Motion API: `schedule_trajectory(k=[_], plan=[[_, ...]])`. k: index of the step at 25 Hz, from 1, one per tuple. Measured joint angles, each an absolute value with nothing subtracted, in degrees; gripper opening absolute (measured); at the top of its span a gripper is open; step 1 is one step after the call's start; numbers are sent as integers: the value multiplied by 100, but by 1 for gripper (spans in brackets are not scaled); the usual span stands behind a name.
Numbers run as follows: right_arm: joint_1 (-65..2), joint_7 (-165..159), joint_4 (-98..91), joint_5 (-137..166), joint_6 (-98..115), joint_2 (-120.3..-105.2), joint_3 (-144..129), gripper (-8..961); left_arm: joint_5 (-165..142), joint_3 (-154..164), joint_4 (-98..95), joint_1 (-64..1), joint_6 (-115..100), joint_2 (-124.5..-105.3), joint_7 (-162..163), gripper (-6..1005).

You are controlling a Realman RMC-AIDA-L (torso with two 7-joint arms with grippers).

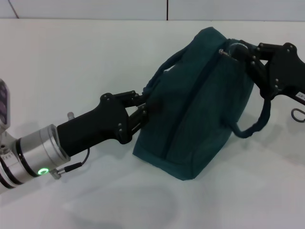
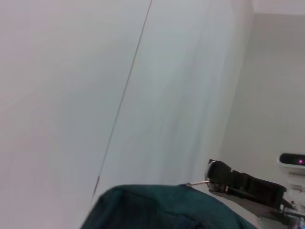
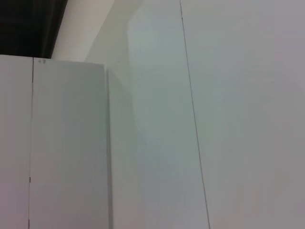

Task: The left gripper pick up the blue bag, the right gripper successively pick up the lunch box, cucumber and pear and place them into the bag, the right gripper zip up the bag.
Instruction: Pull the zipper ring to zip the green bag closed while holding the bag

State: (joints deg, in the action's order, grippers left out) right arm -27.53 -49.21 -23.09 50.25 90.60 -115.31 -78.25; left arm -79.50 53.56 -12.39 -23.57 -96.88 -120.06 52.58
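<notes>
The blue bag (image 1: 200, 109) stands on the white table, leaning to the right, with its zipper line running up its top. My left gripper (image 1: 145, 109) reaches in from the lower left and is closing on the near loop handle (image 1: 159, 74). From the upper right, my right gripper (image 1: 237, 52) pinches the metal ring pull (image 1: 227, 51) at the far end of the zipper. The left wrist view shows the bag's top (image 2: 157, 207) and the right gripper (image 2: 214, 177) holding the pull. The second handle (image 1: 259, 121) hangs loose on the right. Lunch box, cucumber and pear are out of view.
A small metal hook (image 1: 298, 114) hangs from my right gripper by the right edge. A wall rises behind the table. A white device (image 2: 291, 164) shows far off in the left wrist view. The right wrist view shows only white panels.
</notes>
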Motion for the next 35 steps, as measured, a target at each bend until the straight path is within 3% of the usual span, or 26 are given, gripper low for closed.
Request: schedule_trajectory(k=[6,11,25,35], plan=[[-2649,-4922,-2353,5012,9143,-11531,-7795,36,-7848,5361,-1243,-2311,-9700,-11997,5225,116],[-2606,-4922,-2307,5012,9275,-11531,-7597,37,-7903,5389,-1531,-2233,-9747,-11944,5217,58],[-2427,-4844,-2090,5023,9100,-11498,-7165,38,-8078,5380,-2268,-2146,-9901,-11719,5251,57],[-2353,-4583,-1934,5024,8650,-11483,-7128,38,-8078,5360,-2273,-2154,-9869,-11662,5233,56]])
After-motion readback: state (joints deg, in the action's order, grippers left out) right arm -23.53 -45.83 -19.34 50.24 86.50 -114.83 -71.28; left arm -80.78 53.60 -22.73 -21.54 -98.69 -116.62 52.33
